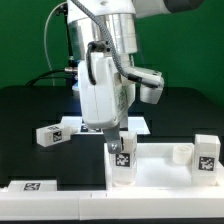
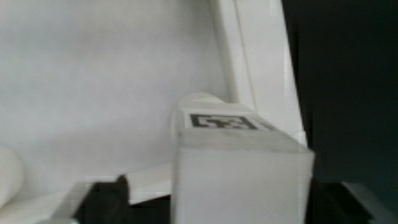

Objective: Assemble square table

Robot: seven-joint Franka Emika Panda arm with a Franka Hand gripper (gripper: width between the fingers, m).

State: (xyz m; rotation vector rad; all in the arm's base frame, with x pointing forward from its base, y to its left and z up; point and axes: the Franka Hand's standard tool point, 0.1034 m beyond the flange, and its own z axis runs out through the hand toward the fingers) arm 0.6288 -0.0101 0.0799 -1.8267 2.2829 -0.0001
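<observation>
Desk surface (image 1: 30, 110) is matte black. Nearest the exterior camera, a chunky white leg (image 1: 55, 187) with one visible black-and-white tag lies at the exterior view's left. Beside it sits the tabletop (image 1: 160, 172), a smooth white plastic tray with a raised rim. Another chunky white leg (image 1: 121, 162) stands upright at the tray's end toward the exterior view's left, with its tag facing the camera. The fingers (image 1: 112, 134) straddle its top. It cannot be told whether they press on it or stand clear. The wrist view shows this leg's blocky, tagged top (image 2: 240, 170) beside the rim (image 2: 258, 60). A third leg (image 1: 207, 152) stands upright at the tray's opposite end. Farther back, a fourth leg (image 1: 52, 133) lies on the desk.
</observation>
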